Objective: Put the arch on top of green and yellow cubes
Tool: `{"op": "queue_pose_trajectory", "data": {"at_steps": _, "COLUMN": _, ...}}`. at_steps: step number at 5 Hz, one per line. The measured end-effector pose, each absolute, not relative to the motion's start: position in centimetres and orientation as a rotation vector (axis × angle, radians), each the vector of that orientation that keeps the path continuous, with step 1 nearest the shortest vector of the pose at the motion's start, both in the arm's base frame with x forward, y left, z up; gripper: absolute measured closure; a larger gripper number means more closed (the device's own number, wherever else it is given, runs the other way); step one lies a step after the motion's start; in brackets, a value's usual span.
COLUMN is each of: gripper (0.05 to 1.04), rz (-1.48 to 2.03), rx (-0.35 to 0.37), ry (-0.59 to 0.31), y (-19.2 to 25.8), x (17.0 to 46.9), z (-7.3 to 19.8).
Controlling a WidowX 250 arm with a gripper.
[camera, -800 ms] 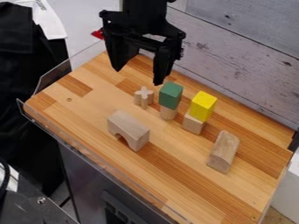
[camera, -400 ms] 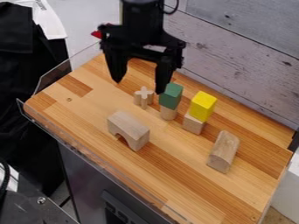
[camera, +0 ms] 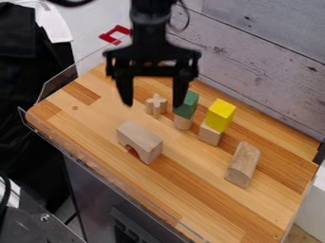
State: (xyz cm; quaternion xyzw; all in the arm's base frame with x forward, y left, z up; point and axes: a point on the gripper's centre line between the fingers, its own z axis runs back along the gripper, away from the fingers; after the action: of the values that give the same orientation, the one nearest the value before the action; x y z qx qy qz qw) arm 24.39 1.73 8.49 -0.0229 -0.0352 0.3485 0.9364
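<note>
Black pincer (camera: 154,102) spread wide, gripping nothing — wooden arch (camera: 139,141) on the tabletop (camera: 184,199).

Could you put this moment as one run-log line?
gripper: open, empty | arch: on tabletop | green cube: on wooden piece | yellow cube: on wooden block

green cube (camera: 186,105), yellow cube (camera: 221,115), black tool (camera: 153,103), brown-striped wooden board (camera: 184,173)

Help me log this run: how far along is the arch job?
Done: the green cube and yellow cube each sit on a plain wooden piece. In hand: nothing; the claw hangs open above the worktop. Left: the arch stands on the worktop, away from the cubes, so gripping, lifting and placing it across both remain.
</note>
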Motion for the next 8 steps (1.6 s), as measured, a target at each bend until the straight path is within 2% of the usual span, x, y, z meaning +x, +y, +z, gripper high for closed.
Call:
{"op": "queue_pose_trajectory", "data": {"at_steps": 1, "gripper": 0.083, "rz": 0.898, "rx": -0.023, "ry": -0.039, "y": 2.0, "x": 24.0, "z": 6.9}}
{"op": "queue_pose_trajectory", "data": {"at_steps": 3, "gripper": 0.083, "rz": 1.086, "rx": 0.042, "ry": 0.024, "y": 2.8, "x": 23.7, "z": 5.5}}
{"op": "queue_pose_trajectory", "data": {"at_steps": 5, "gripper": 0.083, "rz": 1.239, "rx": 0.05, "ry": 0.03, "y": 3.5, "x": 23.9, "z": 5.1}}
{"op": "queue_pose_trajectory", "data": {"at_steps": 8, "gripper": 0.083, "rz": 1.353, "rx": 0.023, "ry": 0.033, "y": 4.0, "x": 24.4, "z": 3.9}}
